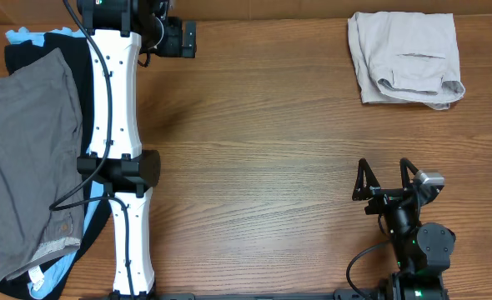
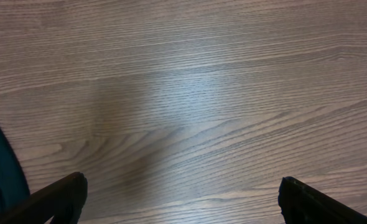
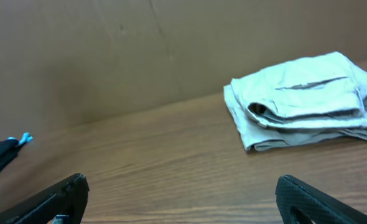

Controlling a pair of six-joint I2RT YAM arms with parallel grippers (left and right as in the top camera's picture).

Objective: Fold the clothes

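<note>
The beige shorts [image 1: 406, 58] lie folded in a compact stack at the far right of the wooden table; they also show in the right wrist view [image 3: 301, 99], ahead and to the right of the fingers. My right gripper [image 1: 385, 179] is open and empty near the front right of the table, well short of the shorts; its fingers spread wide over bare wood in its wrist view [image 3: 180, 196]. My left gripper [image 1: 189, 39] is at the far left-centre of the table, open and empty over bare wood [image 2: 180, 199].
A pile of other clothes lies at the left edge: a grey garment [image 1: 25, 158] on top of black [image 1: 29, 54] and light-blue [image 1: 21, 35] ones. A dark fabric edge shows in the left wrist view [image 2: 0, 168]. The left arm's white links [image 1: 117, 100] run along the pile.
</note>
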